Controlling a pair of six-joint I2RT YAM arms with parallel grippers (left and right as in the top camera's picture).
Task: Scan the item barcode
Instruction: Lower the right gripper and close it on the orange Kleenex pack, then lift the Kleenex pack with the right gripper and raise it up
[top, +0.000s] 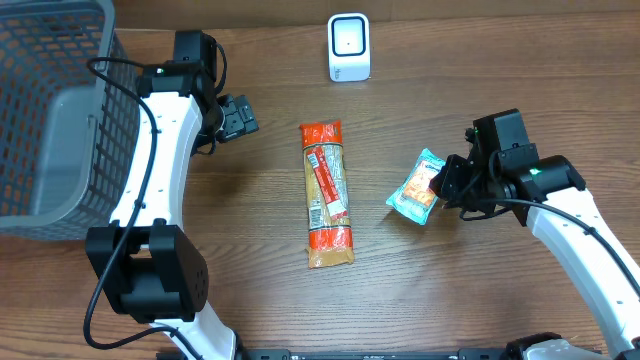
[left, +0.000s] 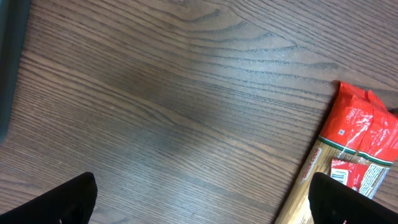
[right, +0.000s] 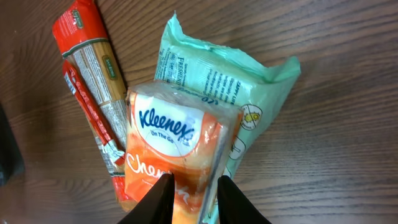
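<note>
**Mia:** What is the table like?

**Ben:** The table (top: 250, 250) is brown wood with dark lines running across it. A grey wire basket (top: 40, 120) sits at the far corner on the left arm's side.

**Mia:** Where is the thing for scanning?

**Ben:** The little white scanner (top: 349, 47) stands at the far edge, in the middle.

**Mia:** And what gets scanned?

**Ben:** An orange tissue pack (right: 171, 134) with a blue name on a white patch. It is on the right side of the table, well apart from the scanner. It lies partly on top of a soft green packet (right: 242, 78).

**Mia:** Is the robot holding it?

**Ben:** The right gripper (right: 194, 180) is right on it. The two fingers (right: 163, 199) are close together, with a strip of the orange pack between them. More of the pack sticks out past one finger. I cannot tell if they are squeezing it.

**Mia:** What about the other arm?

**Ben:** The left gripper (left: 200, 186) is spread wide. Under it is only bare wood, and nothing sits between its fingers.

**Mia:** What is the long thing in the middle?

**Ben:** That is a spaghetti bag (top: 327, 194) with red ends. It lies flat between the two arms. One red end is near the left gripper, off to its side. The green packet is near it too, but they do not touch.
</note>
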